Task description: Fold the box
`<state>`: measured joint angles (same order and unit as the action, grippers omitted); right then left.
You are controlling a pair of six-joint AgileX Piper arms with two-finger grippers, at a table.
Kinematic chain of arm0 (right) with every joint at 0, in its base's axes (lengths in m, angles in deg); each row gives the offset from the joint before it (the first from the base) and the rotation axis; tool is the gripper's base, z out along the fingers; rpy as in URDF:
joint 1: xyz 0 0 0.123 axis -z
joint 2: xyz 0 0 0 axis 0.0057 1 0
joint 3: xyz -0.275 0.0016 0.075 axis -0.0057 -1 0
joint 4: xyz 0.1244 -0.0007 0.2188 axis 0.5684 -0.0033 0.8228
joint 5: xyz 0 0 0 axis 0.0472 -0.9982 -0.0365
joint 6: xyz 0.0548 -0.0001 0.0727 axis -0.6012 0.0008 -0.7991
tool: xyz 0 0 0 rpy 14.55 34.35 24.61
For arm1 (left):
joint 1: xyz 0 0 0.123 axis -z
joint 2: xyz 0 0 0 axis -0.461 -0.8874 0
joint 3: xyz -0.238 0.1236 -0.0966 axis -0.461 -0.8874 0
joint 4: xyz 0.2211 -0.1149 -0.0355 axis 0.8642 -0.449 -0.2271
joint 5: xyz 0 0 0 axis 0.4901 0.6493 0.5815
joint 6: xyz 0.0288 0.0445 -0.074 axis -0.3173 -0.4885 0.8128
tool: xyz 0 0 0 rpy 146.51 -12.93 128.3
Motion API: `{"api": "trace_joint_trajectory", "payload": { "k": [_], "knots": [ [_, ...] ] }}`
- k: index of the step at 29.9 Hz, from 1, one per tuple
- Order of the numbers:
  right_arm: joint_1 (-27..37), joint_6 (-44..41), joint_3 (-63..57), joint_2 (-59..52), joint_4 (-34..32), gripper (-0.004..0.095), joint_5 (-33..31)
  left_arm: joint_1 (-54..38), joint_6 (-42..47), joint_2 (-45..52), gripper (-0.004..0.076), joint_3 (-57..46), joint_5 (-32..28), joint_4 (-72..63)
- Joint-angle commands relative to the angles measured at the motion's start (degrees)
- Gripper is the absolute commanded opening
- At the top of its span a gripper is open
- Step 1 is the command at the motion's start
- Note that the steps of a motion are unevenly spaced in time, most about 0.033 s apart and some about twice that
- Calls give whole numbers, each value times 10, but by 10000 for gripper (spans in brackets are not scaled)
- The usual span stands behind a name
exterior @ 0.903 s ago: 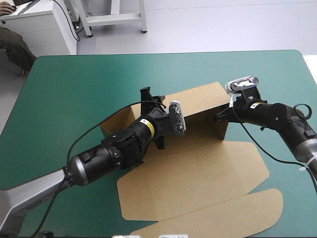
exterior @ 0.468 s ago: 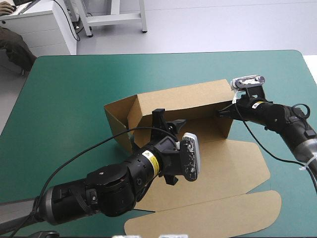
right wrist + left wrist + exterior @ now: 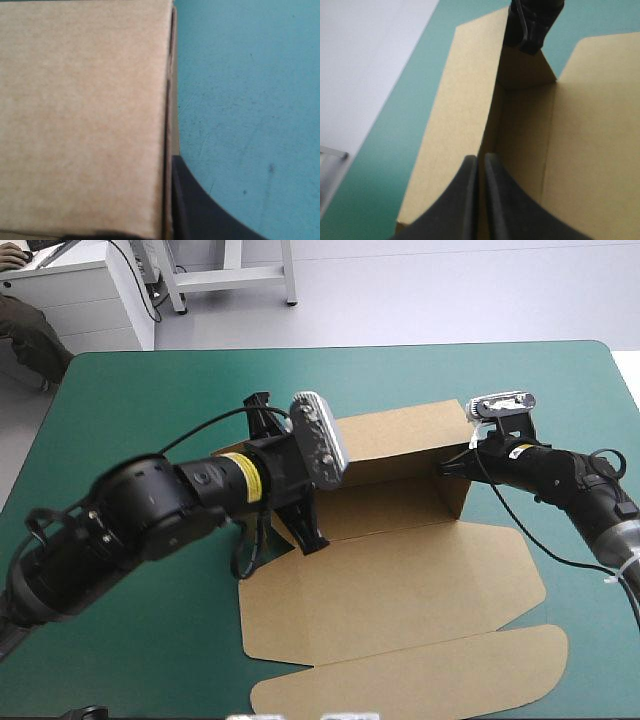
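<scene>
The brown box (image 3: 400, 590) lies mid-table with its wide lid panel and front flap flat toward the near edge. Its back wall (image 3: 400, 440) stands upright, and a short side wall (image 3: 455, 495) is raised at the right end. My left gripper (image 3: 481, 165) is above the back wall's left end, fingers all but shut with nothing between them. In the high view its camera hides those fingers. My right gripper (image 3: 445, 468) is shut on the wall's right corner. In its own view the board (image 3: 80, 115) hides one finger, and the other finger (image 3: 200, 210) lies against the outer face.
Teal-green cover (image 3: 150, 390) shows around the box, widest on the far side and to the left. The flat front flap (image 3: 420, 680) reaches close to the table's near edge. My left arm lies across the box's left end and hides it.
My left arm swung from over the lid to above the back wall's left end and its fingers closed. The right gripper has kept its hold and place.
</scene>
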<state>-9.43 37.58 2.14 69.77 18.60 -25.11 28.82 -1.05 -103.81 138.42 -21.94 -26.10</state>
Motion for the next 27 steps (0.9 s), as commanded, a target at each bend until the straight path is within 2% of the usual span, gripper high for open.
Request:
{"api": "trace_joint_trajectory", "payload": {
  "k": [1,4,7,11,16,20,23,27],
  "knots": [
    [1,-6,19,-20,15,-17,31,-87,-59,21,18,45,42,-148],
    [1,-6,19,-20,15,-17,25,-162,-56,30,15,45,71,-181],
    [1,-6,19,-21,11,-17,22,-234,-40,43,15,42,76,-197],
    [1,-6,20,-23,-8,-18,10,-323,18,82,13,8,47,-198],
    [1,-6,44,-23,-24,-19,-33,-387,28,145,-8,-69,7,-194],
    [1,-9,83,-23,-27,-18,-89,-413,28,183,-8,-129,25,-194],
    [1,-29,125,-21,-33,-18,-169,-414,28,203,-8,-155,32,-192],
    [1,-76,177,-5,-70,-18,-264,-414,28,213,-8,-164,12,-192]
  ]
}}
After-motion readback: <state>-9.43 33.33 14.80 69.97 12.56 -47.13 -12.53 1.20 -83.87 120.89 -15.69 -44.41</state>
